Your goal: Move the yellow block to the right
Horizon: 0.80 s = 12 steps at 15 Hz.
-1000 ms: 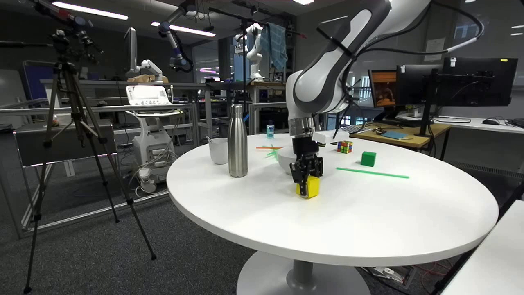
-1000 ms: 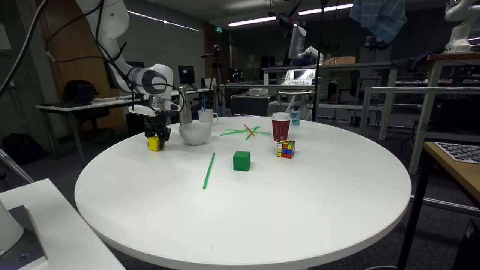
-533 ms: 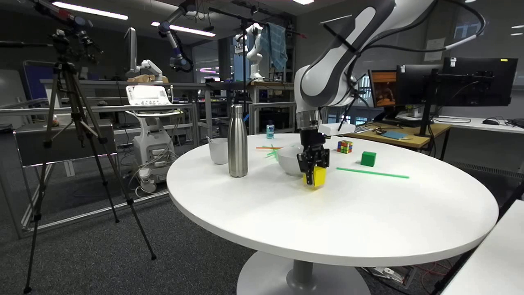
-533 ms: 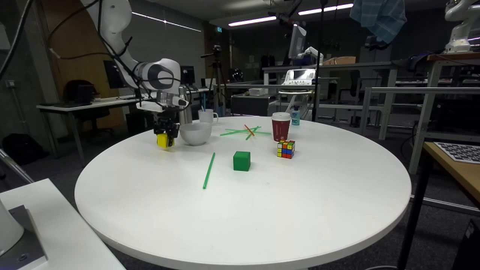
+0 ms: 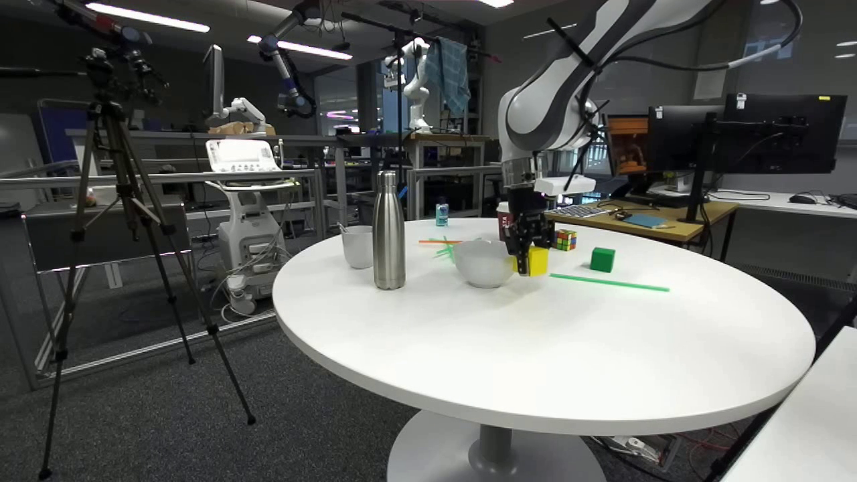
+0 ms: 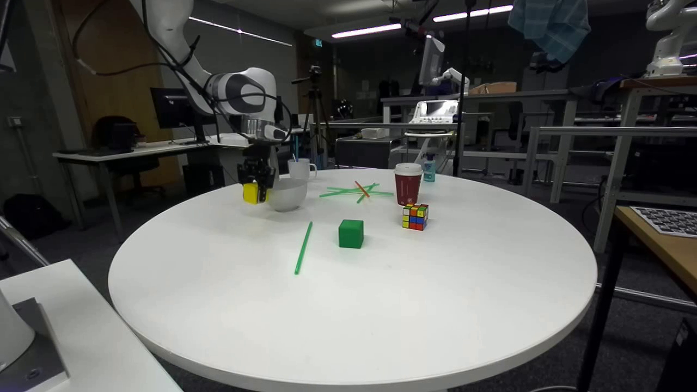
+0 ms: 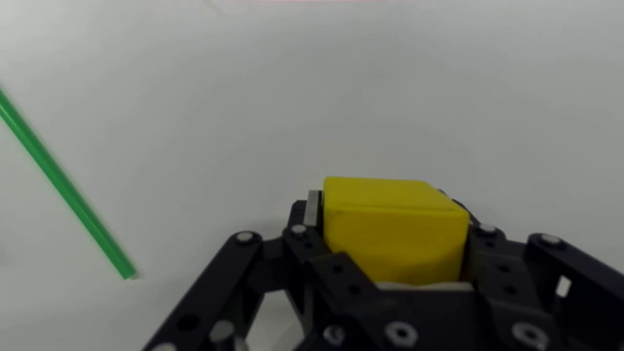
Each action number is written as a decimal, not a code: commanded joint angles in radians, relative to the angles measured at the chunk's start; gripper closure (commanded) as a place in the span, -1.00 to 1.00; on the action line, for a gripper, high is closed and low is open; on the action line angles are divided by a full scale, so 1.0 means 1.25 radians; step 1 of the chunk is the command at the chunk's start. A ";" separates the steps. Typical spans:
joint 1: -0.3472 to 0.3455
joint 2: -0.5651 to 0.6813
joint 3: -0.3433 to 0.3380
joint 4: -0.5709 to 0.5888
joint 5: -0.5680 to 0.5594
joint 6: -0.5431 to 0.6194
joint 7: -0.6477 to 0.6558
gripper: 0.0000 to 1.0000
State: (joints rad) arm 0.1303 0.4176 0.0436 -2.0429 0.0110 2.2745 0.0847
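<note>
Bright yellow, plain cube-shaped block (image 5: 537, 262) held aloft by its flat sides

The black, two-fingered, bolted-link gripper (image 7: 390, 214) is clenched on the block, its dark fingers (image 7: 312, 248) against two opposite faces. The block hangs above the smooth, round white table (image 5: 602, 361), a gap beneath it. In an exterior view it shows just right of the smooth white round bowl (image 5: 482, 266), perhaps ceramic; I cannot tell whether they touch. In the wrist view, the thin, straight, plastic-looking green stick (image 7: 68, 192) lies left of it, well apart.

I judge the block light and sturdy, though whether foam, wood or plastic I cannot say. The faces in view show no bulge, which suggests a stiff body that should take a moderate squeeze without harm. The finish looks dull, so slipping seems unlikely; edges look slightly rounded, making a corner a poor place to hold. Gripping square across two parallel faces, as here, seems best. The bowl is likely more fragile, so the carry should leave it room.
</note>
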 commanded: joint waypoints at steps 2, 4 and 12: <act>-0.016 -0.015 -0.009 0.000 -0.013 -0.036 0.002 0.36; -0.021 -0.013 -0.015 0.001 -0.012 -0.041 0.003 0.36; -0.041 -0.002 -0.020 0.010 -0.006 -0.061 -0.004 0.36</act>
State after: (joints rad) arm 0.0918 0.4191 0.0173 -2.0433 0.0106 2.2366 0.0847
